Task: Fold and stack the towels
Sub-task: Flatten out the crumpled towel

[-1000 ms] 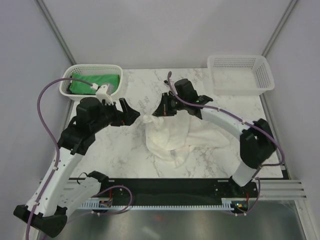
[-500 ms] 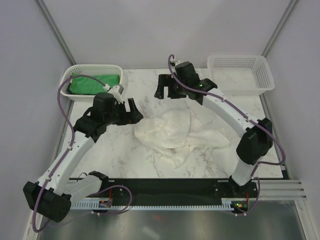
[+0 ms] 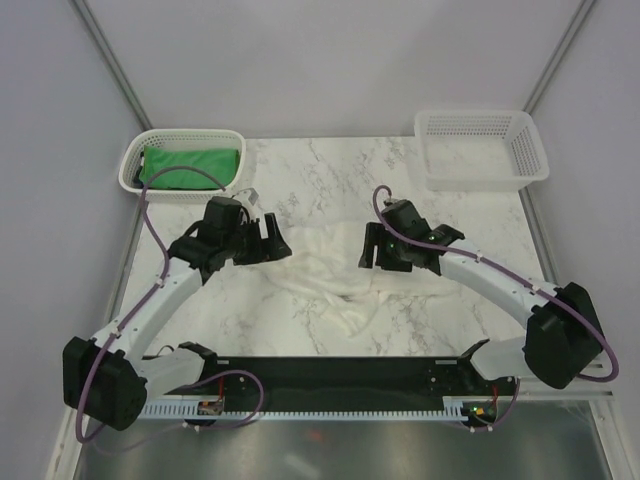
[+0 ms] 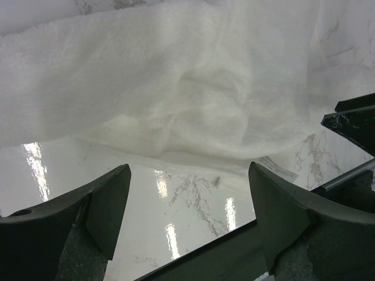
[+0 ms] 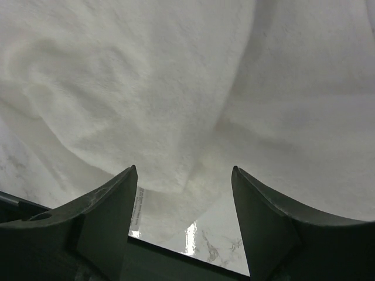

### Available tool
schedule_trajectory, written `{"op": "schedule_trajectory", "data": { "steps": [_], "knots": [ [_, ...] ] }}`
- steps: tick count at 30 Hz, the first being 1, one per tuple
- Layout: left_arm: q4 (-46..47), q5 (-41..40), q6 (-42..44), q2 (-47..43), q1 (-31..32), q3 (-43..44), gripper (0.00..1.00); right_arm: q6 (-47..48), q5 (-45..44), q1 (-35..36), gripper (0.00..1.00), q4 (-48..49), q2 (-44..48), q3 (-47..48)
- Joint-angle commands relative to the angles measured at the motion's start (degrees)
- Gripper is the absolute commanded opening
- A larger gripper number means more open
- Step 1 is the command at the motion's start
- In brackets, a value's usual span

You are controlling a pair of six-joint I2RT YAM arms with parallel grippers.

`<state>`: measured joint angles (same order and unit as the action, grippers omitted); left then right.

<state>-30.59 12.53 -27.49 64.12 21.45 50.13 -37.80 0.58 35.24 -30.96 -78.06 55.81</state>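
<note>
L claw [image 4: 187, 196] & R claw [image 5: 184, 193] both spread, empty, over crumpled white towel [image 3: 335, 268] at worktop [image 3: 300, 170] centre. Step, likely: spreading it flat pre-fold. Next: each must pinch an edge, pull apart.

Soft, even light from overhead fills the enclosure in the top view, bright and sharp from corner to corner. Shadows on the marble table [image 3: 300, 180] are faint and soft-edged. Seen from the left wrist, the polished stone throws back vertical streaks of glare from lamps above. The white towel [image 4: 176, 88] comes close to washing out there, with only pale grey shading to mark its folds. The right wrist view is equally bright, with the cloth's pile slightly blurred and one small glint on the stone. The dark fingers [image 5: 105, 216] loom close to the lens, underexposed and soft at their edges.
</note>
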Motion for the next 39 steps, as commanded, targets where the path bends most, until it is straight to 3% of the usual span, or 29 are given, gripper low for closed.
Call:
{"op": "schedule_trajectory", "data": {
  "steps": [1,5,11,24,31,32,33,35,39],
  "knots": [
    [3.87,-2.06,-3.8,-2.15,-0.27,-1.78,0.89,-6.48,-1.37,1.05,0.73,4.67,3.17,-3.24],
    [4.75,-7.61,-5.3,-4.0,-0.62,-3.89,0.9,-11.32,-0.93,3.33,0.7,8.72,7.91,-9.83],
    [7.03,-5.07,-5.65,-4.26,-1.41,-6.01,0.9,-16.25,-2.24,8.08,0.65,15.05,11.44,-16.42],
    [6.68,-2.43,-4.42,-5.14,-2.73,-5.74,0.9,-11.16,-5.42,10.37,0.67,23.56,7.31,-19.42],
    [6.25,-1.47,-3.01,-4.79,-2.91,-5.04,0.9,-10.18,-1.81,10.28,0.6,29.21,5.64,-20.04],
    [5.9,-1.03,-2.84,-4.7,-2.91,-4.34,0.89,-10.53,-2.33,10.28,0.52,28.07,5.9,-19.61],
    [5.72,-0.59,-2.23,-4.7,-2.91,-3.9,0.89,-10.54,-2.42,10.28,0.37,27.19,6.51,-19.25],
    [4.4,0.99,-1.44,-4.7,-2.82,-1.81,0.89,-10.01,-2.86,10.28,0.0,22.12,9.06,-15.76],
    [2.03,6.97,1.55,-5.14,-2.91,2.95,0.89,-10.36,-6.8,10.37,0.0,5.59,14.94,-4.59]
  ]
}}
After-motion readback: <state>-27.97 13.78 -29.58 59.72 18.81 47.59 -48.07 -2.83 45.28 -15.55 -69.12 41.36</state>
